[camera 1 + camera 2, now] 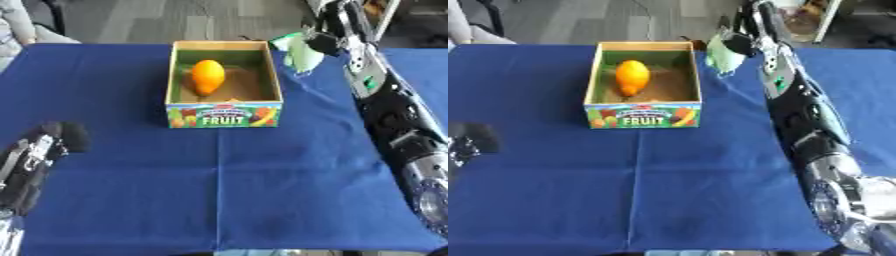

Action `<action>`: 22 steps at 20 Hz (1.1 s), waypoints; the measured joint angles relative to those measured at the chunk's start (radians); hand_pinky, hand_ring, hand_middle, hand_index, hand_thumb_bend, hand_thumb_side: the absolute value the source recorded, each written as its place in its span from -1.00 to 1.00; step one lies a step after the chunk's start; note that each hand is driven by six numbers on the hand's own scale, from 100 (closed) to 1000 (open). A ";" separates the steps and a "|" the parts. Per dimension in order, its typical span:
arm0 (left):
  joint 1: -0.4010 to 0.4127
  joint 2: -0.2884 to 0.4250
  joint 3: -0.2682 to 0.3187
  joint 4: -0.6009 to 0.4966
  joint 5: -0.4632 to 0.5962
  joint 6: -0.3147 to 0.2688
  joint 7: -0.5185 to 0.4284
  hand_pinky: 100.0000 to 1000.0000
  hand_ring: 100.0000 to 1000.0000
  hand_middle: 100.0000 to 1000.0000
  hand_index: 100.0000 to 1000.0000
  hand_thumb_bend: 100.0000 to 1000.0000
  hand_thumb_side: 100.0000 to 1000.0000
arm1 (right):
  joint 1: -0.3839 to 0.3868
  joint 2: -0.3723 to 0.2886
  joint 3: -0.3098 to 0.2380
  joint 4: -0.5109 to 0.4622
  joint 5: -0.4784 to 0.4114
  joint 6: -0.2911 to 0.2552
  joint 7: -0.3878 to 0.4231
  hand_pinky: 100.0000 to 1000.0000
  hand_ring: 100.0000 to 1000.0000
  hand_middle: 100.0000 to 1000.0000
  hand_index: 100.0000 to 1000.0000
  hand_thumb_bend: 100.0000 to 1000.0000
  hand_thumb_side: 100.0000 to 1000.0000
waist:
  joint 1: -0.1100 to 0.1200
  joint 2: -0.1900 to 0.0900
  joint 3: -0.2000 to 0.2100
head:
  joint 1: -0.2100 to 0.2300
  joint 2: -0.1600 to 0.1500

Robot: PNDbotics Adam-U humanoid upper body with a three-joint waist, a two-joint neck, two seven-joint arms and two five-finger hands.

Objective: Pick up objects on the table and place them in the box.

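One open wooden box [224, 114] labelled FRUIT stands on one blue tablecloth [262, 190], at the far centre. One orange fruit [207, 76] lies inside the box, and one pale green object [303, 56] is at the box's far right. Two robot hands are visible: the left hand [54, 141] near left, the right hand [319, 42] far right.

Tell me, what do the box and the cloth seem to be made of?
Box: likely wood, matte, with thick pale walls and a printed FRUIT label on the front. Cloth: woven fabric, matte blue, showing fold creases.
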 measured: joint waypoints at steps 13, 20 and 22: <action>0.000 0.000 0.000 0.000 0.005 -0.002 -0.004 0.34 0.29 0.15 0.34 -1.00 0.44 | -0.010 0.095 0.034 -0.060 0.019 -0.088 0.157 0.30 -0.01 0.07 0.39 -1.00 -0.95 | 0.001 -0.007 0.001 | -0.010 0.000; 0.002 0.000 0.000 0.000 0.005 -0.001 -0.005 0.34 0.29 0.15 0.34 -1.00 0.44 | -0.014 0.023 0.049 -0.022 0.109 -0.268 0.443 0.70 0.81 0.77 0.84 -0.75 -0.67 | -0.011 -0.015 -0.024 | -0.005 0.000; 0.003 0.000 0.000 0.000 0.005 -0.001 -0.004 0.34 0.29 0.15 0.34 -1.00 0.44 | -0.018 -0.003 0.041 -0.017 0.136 -0.298 0.493 0.72 0.84 0.80 0.85 -0.70 -0.63 | -0.015 -0.017 -0.027 | -0.002 0.000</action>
